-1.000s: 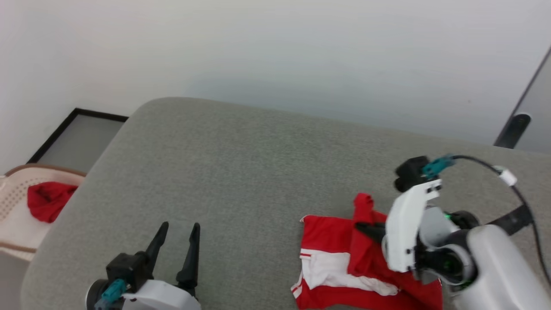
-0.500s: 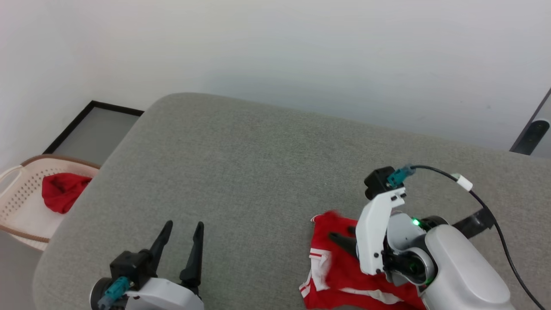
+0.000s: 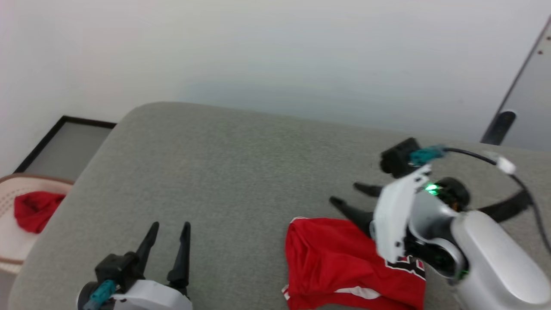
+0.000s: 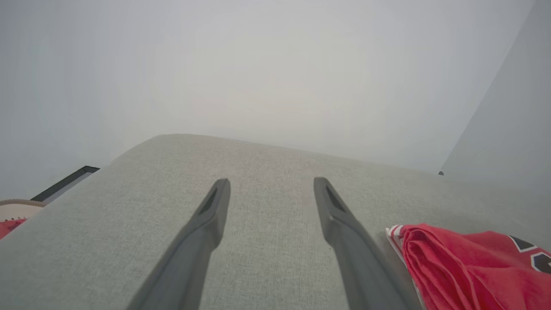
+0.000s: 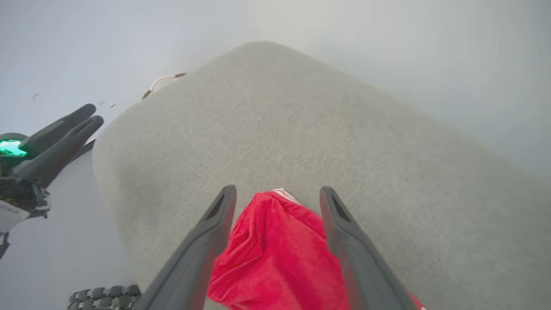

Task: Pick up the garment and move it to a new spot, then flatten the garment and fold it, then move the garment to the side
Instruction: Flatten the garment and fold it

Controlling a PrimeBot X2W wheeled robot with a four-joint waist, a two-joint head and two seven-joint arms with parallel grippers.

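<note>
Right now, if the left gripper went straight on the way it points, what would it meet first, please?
Nothing close: the left gripper points low over the grey cushion toward the pale wall; the garment lies off to its right. Depth unclear.

We opened right gripper (image 3: 343,192): fingers, pinched on raised red fold a second ago, now stand spread, tips past garment's (image 3: 331,258) far edge. Garment dropped: peak gone, cloth now low rumpled red heap. White sleeve panel that faced up now folded under, only thin white strip (image 3: 359,292) left near front edge. Black lettering (image 3: 404,265) now shows beside our right wrist. Head camera shifted too.
</note>
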